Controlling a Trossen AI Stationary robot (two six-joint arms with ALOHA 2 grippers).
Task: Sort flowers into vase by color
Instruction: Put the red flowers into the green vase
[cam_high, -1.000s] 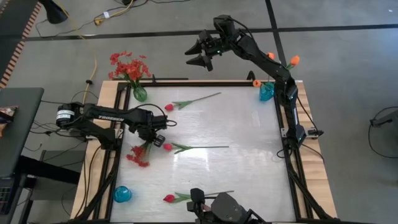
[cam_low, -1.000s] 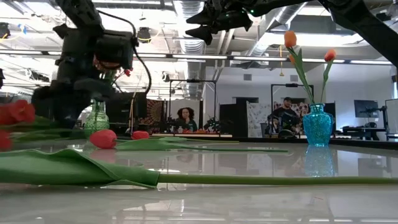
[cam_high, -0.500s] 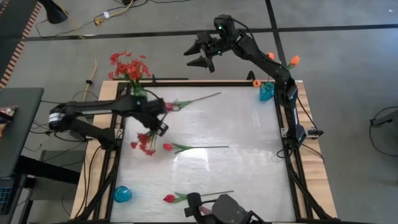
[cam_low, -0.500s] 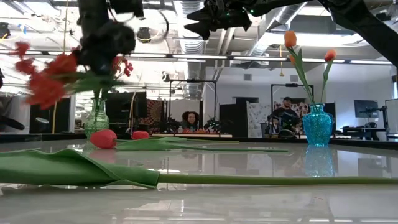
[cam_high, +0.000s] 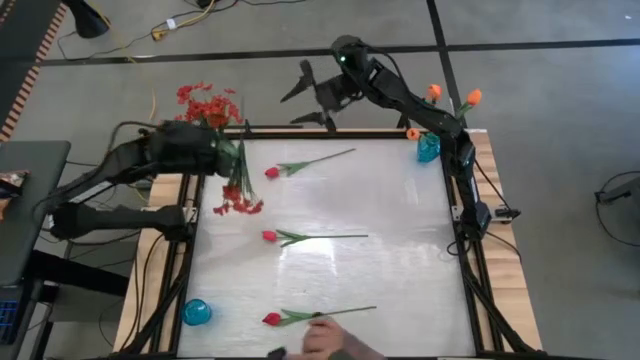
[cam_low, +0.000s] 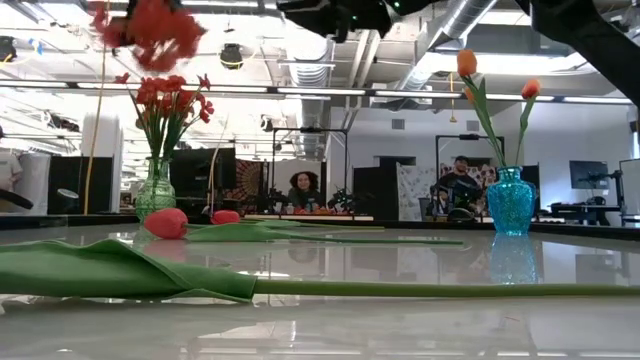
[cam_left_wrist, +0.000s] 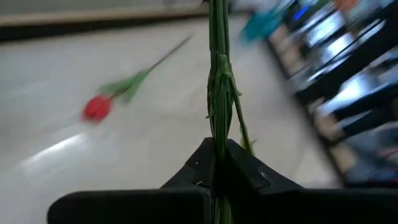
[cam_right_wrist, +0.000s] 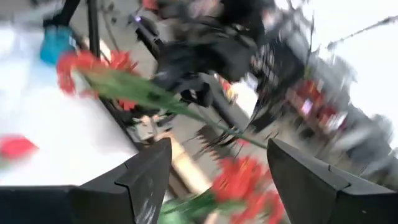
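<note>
My left gripper (cam_high: 228, 160) is shut on a red many-bloom spray (cam_high: 238, 203) above the table's far left, beside the green vase (cam_high: 225, 150), which holds red flowers (cam_high: 205, 105). The low view shows the spray's blooms (cam_low: 150, 25) high up. My right gripper (cam_high: 305, 100) hangs open in the air beyond the far edge. Three pinkish-red tulips lie flat on the table: far (cam_high: 272, 172), middle (cam_high: 268, 236) and near (cam_high: 272, 319). A blue vase (cam_high: 428, 147) at the far right holds orange tulips (cam_high: 473, 97). My left gripper pinches the spray's green stem (cam_left_wrist: 217, 134) between its two fingers, some way from the blooms. The stem runs on past the fingertips (cam_left_wrist: 239, 162). The spray is lifted clear of the table, with its bloom end (cam_high: 240, 205) toward the near side.
A second blue vase (cam_high: 196, 312) stands at the near left corner. One orange flower (cam_high: 412, 133) sits low in the far-right vase. A pale blurred shape (cam_high: 325, 340) shows at the near edge. People sit in the room beyond the table (cam_low: 300, 190).
My left gripper has risen, tipped up and swung toward the green vase at the far left. It has lifted the red spray off the table, and the blooms now hang in the air. My right gripper has rolled about its own axis and drifted left, staying open.
</note>
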